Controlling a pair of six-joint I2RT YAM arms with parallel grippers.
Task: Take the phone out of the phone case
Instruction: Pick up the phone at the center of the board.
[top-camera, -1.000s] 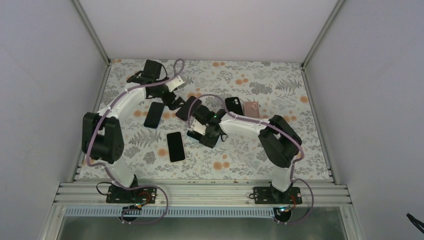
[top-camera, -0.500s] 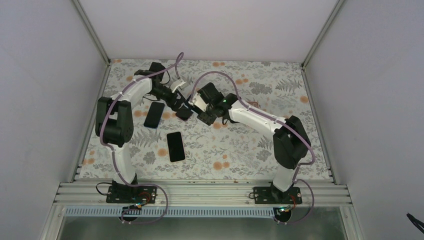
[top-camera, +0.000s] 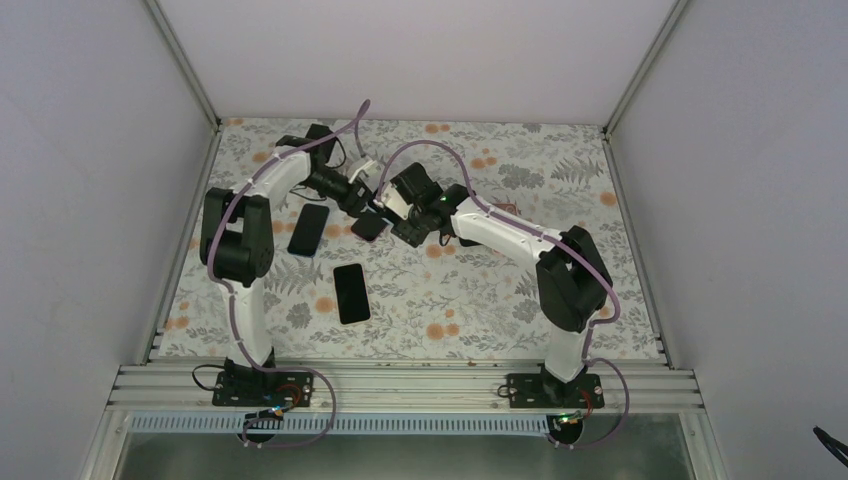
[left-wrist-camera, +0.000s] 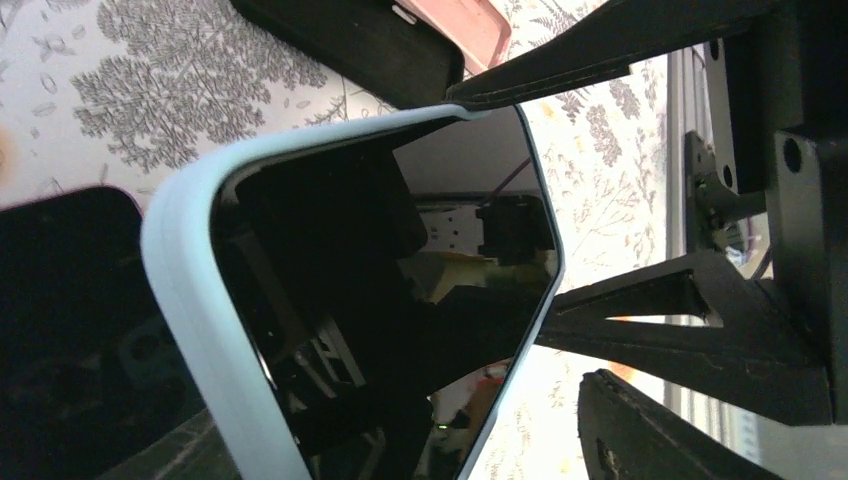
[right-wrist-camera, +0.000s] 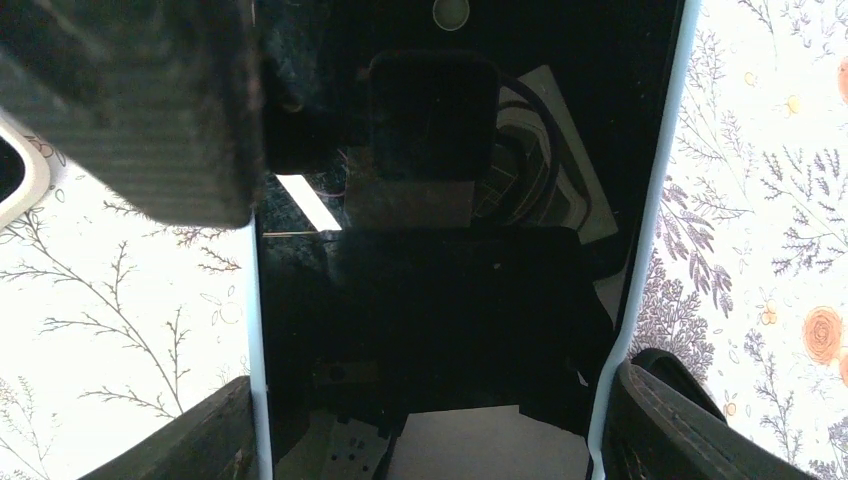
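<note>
The phone (right-wrist-camera: 450, 250) has a black screen and sits in a pale blue phone case (right-wrist-camera: 655, 170), held off the table at the middle back (top-camera: 368, 227). My right gripper (right-wrist-camera: 430, 420) is shut on the case's two long edges, and the edge bends at the right finger (right-wrist-camera: 660, 420). My left gripper (left-wrist-camera: 405, 425) straddles the other end of the case (left-wrist-camera: 185, 270). Its jaws are open, and a gap shows between the case and its right finger (left-wrist-camera: 640, 430). One left pad (right-wrist-camera: 130, 100) overlaps the phone's far corner.
Three bare black phones (top-camera: 308, 228) (top-camera: 350, 292) lie on the floral table left of centre. A black case (left-wrist-camera: 360, 40) and a pink one (left-wrist-camera: 480, 25) lie beyond the held phone. Grey walls enclose the table on three sides.
The right arm carried the phone up and back toward the left arm. The left gripper swung in around the phone's end, and its jaws have narrowed.
</note>
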